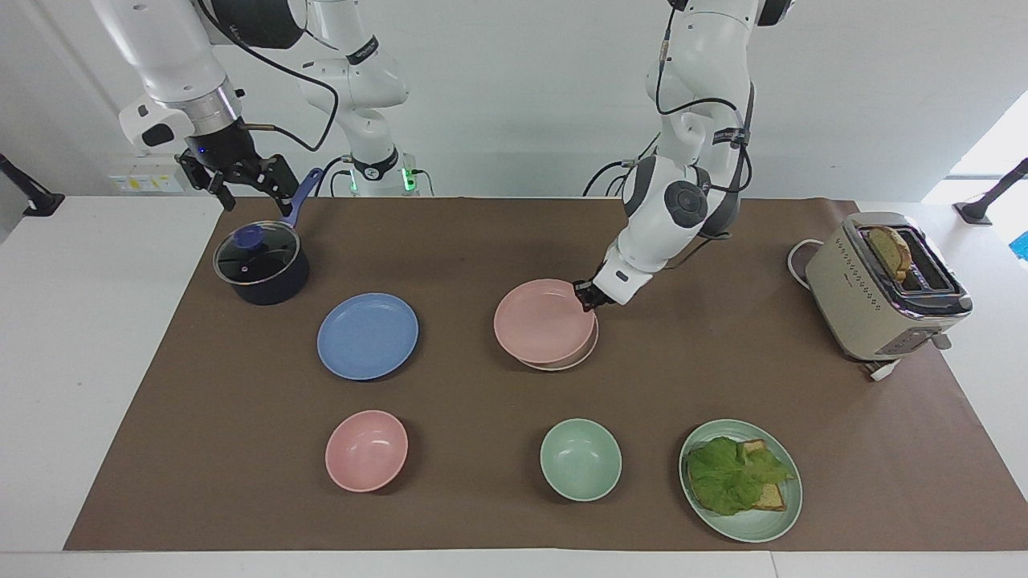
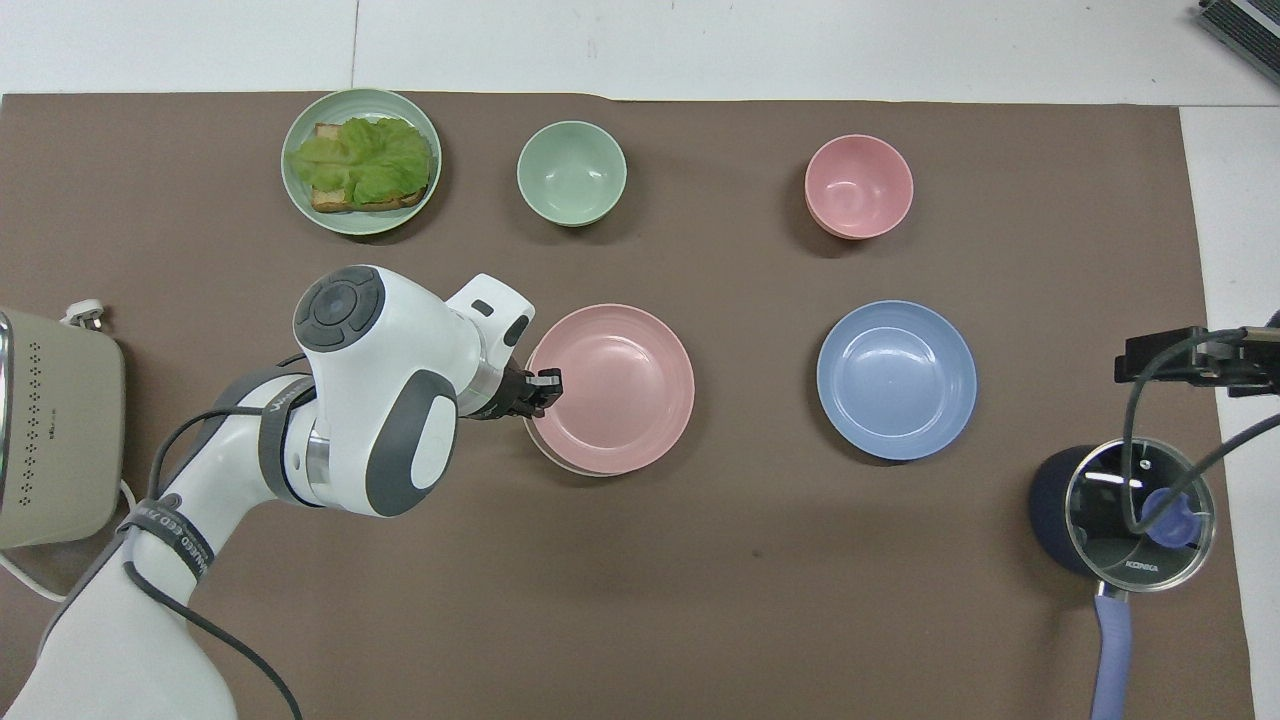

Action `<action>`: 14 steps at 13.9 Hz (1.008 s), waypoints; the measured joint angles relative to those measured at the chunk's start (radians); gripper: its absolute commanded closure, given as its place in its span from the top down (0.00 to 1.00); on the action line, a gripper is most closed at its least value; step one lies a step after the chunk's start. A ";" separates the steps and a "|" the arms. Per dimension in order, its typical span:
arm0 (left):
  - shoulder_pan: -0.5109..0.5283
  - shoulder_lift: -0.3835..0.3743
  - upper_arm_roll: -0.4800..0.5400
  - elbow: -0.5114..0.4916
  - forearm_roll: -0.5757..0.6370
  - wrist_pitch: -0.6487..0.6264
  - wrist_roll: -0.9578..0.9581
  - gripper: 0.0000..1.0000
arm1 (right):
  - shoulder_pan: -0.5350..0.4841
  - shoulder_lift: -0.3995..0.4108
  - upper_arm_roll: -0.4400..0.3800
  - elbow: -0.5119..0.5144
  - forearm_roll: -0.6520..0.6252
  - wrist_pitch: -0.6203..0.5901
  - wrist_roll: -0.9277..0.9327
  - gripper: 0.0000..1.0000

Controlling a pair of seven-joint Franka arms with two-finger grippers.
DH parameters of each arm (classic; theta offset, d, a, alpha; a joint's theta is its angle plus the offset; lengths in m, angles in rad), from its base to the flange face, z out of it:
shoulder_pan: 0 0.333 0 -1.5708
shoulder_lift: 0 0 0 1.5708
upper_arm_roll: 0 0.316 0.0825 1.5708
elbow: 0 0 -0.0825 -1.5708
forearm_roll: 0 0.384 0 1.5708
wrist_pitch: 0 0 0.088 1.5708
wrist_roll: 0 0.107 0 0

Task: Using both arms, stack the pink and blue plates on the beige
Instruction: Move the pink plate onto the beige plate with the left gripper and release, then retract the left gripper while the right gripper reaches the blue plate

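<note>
The pink plate lies over the beige plate, covering it except for a thin crescent of rim. My left gripper is shut on the pink plate's rim, on the side toward the left arm's end of the table. The blue plate lies flat on the mat beside this pair, toward the right arm's end. My right gripper hangs open in the air over the pot and holds nothing. In the overhead view only its edge shows.
A dark pot with a glass lid stands near the right arm's base. A toaster stands at the left arm's end. Farthest from the robots lie a pink bowl, a green bowl and a green plate with lettuce and bread.
</note>
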 measured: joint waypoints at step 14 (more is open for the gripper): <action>0.174 -0.058 0.040 0.187 0.158 -0.253 0.161 1.00 | 0.000 0.081 0.002 -0.158 0.000 0.221 -0.008 1.00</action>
